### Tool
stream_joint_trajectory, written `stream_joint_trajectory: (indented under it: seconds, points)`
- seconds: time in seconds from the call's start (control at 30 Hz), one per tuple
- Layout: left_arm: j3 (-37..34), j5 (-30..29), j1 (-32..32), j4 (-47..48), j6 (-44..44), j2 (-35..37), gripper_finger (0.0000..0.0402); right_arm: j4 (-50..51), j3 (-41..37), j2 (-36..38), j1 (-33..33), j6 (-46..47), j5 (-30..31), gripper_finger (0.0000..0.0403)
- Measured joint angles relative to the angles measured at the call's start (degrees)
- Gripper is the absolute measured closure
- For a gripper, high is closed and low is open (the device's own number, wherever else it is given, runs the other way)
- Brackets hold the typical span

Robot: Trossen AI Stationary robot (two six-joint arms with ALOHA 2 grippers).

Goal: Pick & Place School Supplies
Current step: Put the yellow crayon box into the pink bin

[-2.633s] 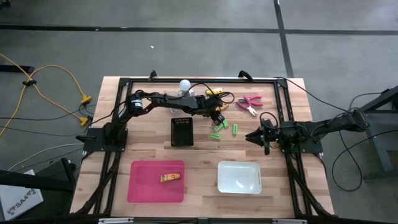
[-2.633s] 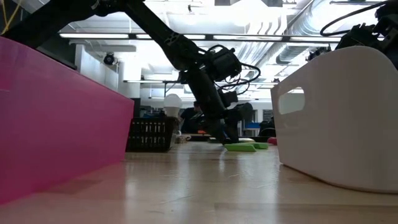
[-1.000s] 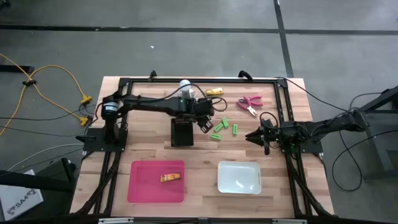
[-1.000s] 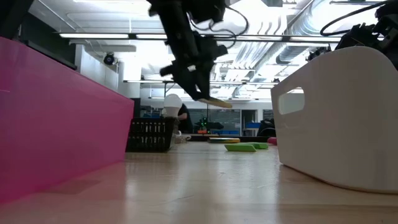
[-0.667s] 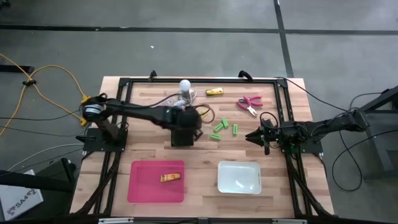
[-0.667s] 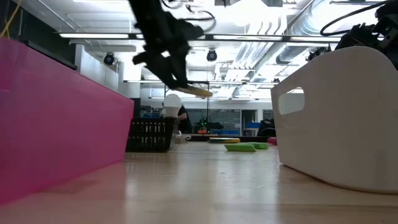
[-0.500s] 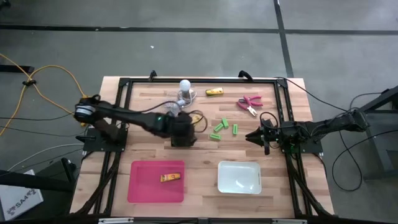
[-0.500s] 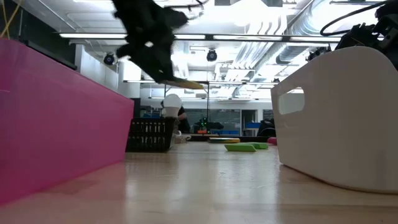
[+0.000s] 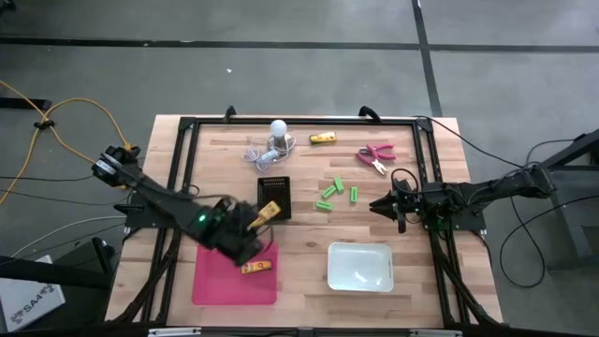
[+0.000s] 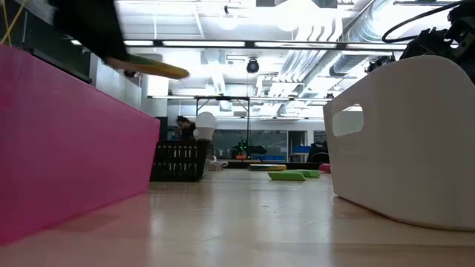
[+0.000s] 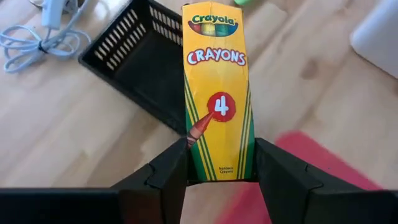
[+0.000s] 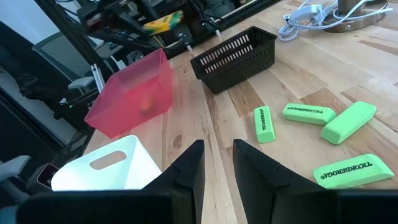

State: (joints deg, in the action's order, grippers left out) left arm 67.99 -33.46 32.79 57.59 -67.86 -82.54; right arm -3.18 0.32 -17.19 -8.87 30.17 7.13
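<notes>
My left gripper (image 9: pixel 259 220) hangs over the far right corner of the pink bin (image 9: pixel 211 281), shut on a yellow crayon box (image 11: pixel 219 93) that sticks out ahead of the fingers. A second crayon box (image 9: pixel 255 267) lies inside the pink bin, and a third (image 9: pixel 323 139) lies flat at the table's far side. Several green erasers (image 9: pixel 332 192) and a pink-handled tool (image 9: pixel 376 156) lie flat on the wood. My right gripper (image 9: pixel 377 204) waits at the table's right, open, with nothing between its fingers (image 12: pixel 186 168). My left gripper pinches the crayon box's bottom end (image 11: pixel 219 173) between its two fingers (image 11: pixel 168 177), one on each narrow long side. The fingers slant down from the table's left and lie along the box. The box is lifted clear, printed face up, pointing toward the far right.
A black ribbed basket (image 9: pixel 273 192) stands just beyond the held box. A white bin (image 9: pixel 360 267) sits at the near right. A white bulb (image 9: pixel 278 131) with a coiled cord (image 9: pixel 257 150) lies at the far side. Bare wood shows between the two bins.
My left gripper has carried the crayon box from beside the green erasers toward the table's near left, passing over the black basket to the pink bin's far right corner. The box has stayed in the hold, clear of the table.
</notes>
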Motion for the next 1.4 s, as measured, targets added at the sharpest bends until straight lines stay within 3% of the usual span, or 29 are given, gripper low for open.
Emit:
stream_joint_trajectory:
  seconds: [0.47, 0.8, 1.1, 1.4]
  points:
    - [0.02, -1.24, 19.43, 4.6, -15.06, 0.11, 0.0237, -0.01, 0.0, 0.0, -0.02, 0.0, -0.02, 0.0331]
    - [0.02, -0.78, 27.11, 5.03, -21.35, -2.08, 0.0237, -0.01, 0.0, 0.0, 0.0, 0.0, -0.02, 0.0331]
    - [0.03, -0.78, 33.0, 8.09, -36.62, -6.22, 0.0237, 0.0, 0.01, 0.0, 0.0, 0.0, -0.02, 0.0331]
    - [0.04, 1.88, 34.24, 8.0, -45.97, -11.25, 0.0237, -0.01, 0.02, 0.0, -0.02, -0.02, -0.02, 0.0331]
